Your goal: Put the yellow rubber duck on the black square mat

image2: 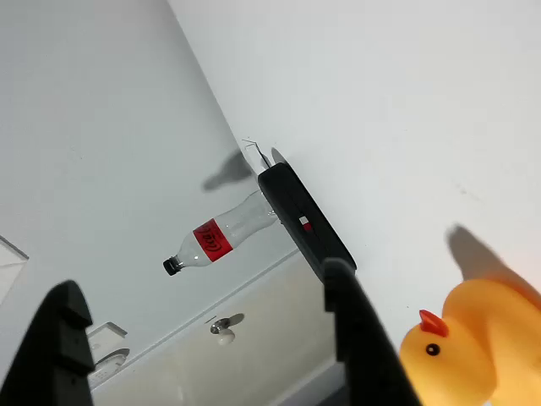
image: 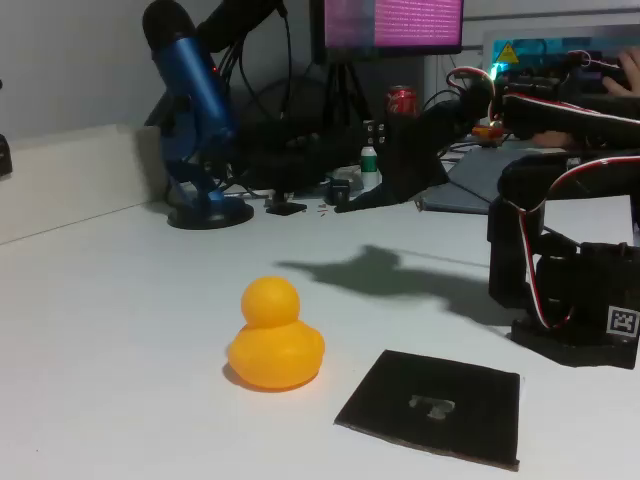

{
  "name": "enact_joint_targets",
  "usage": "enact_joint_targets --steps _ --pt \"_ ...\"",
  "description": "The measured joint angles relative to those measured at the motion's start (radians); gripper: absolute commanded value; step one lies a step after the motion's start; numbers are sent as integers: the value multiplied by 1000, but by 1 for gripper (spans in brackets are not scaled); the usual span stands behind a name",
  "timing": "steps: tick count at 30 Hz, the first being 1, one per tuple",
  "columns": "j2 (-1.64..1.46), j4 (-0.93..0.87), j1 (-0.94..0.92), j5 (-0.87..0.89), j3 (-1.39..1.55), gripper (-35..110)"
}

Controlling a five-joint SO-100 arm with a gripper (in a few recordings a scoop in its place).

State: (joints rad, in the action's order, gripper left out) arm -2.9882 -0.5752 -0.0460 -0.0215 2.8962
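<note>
The yellow rubber duck [image: 275, 336] stands upright on the white table, left of centre in the fixed view. The black square mat [image: 435, 405] lies flat to its right near the front edge, a pale grey mark at its centre, with a small gap between the two. My black gripper [image: 362, 198] hangs above the table well behind both, pointing down to the left. In the wrist view my gripper [image2: 199, 283] is open, its two fingers [image2: 363, 338] spread wide with nothing between them. The duck [image2: 473, 347] sits at the lower right there, outside the fingers.
The arm's base [image: 575, 300] stands at the right, just behind the mat. A blue microphone [image: 195, 110], a red can [image: 402, 100], cables and a monitor crowd the back. A low beige wall [image: 70, 180] borders the left. In the wrist view a plastic bottle [image2: 211, 241] shows beside a black bar [image2: 304, 220].
</note>
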Motion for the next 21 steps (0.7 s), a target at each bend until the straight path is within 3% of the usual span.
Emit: enact_joint_targets --steps 5,13,21 --pt "0 -67 0 0 0 31" --pt "0 -80 0 -18 -2 7" --pt "0 -80 0 -18 -2 7"
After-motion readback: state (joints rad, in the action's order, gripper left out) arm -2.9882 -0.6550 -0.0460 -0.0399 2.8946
